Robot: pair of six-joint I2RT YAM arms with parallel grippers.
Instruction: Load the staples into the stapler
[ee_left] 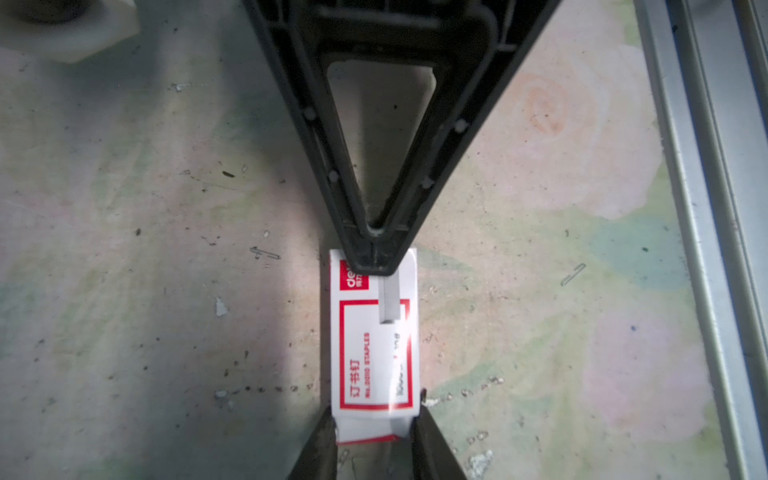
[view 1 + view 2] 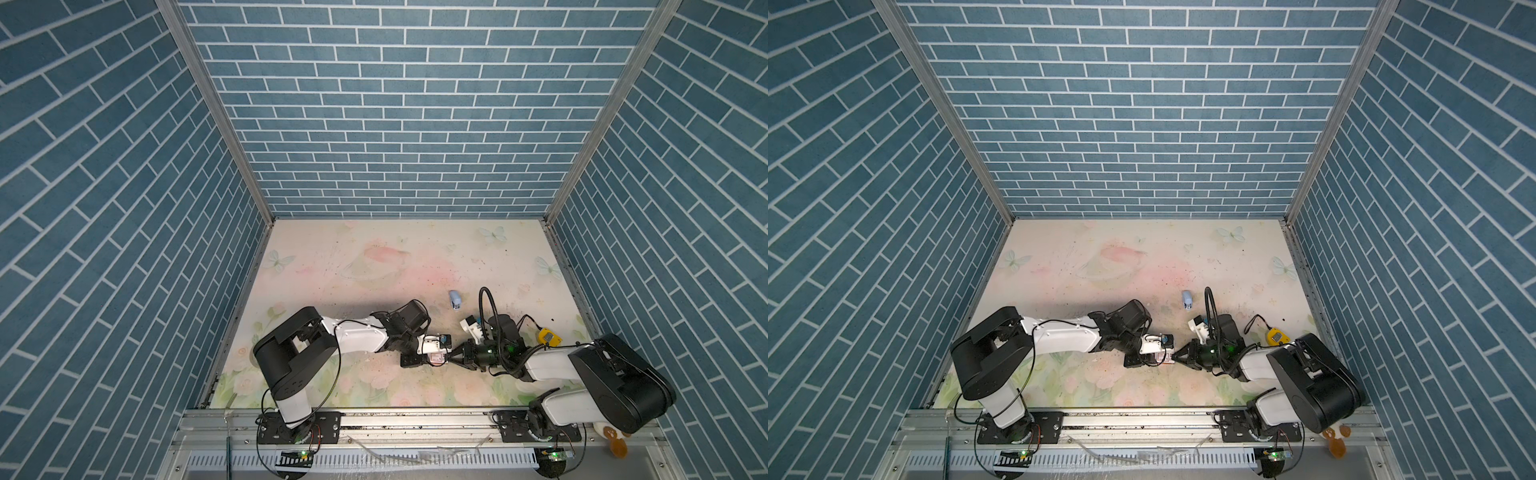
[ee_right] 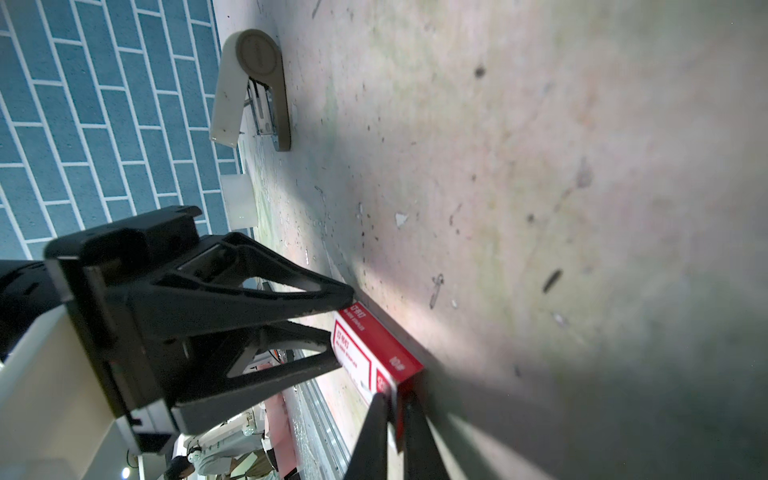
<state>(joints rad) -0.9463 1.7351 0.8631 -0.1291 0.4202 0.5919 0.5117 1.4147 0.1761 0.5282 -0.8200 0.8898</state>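
Left end effector (image 1: 374, 419) clamps red-and-white printed cardboard box (image 1: 365, 357). Right end effector (image 1: 376, 259) pressed together at its right end, where 1 silver-grey metal staple strip (image 1: 388, 301) shows, long axis left-right; grip unconfirmed. Right arm nearer.

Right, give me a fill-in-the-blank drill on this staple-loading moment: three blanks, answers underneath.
1. The left gripper and the right gripper meet at opposite ends of the red-and-white ____.
2. The stapler, light ____ in both top views, lies apart from both grippers.
3. A small ____ device lies on the right gripper's side of the scene.

Missing words: box; blue; yellow.
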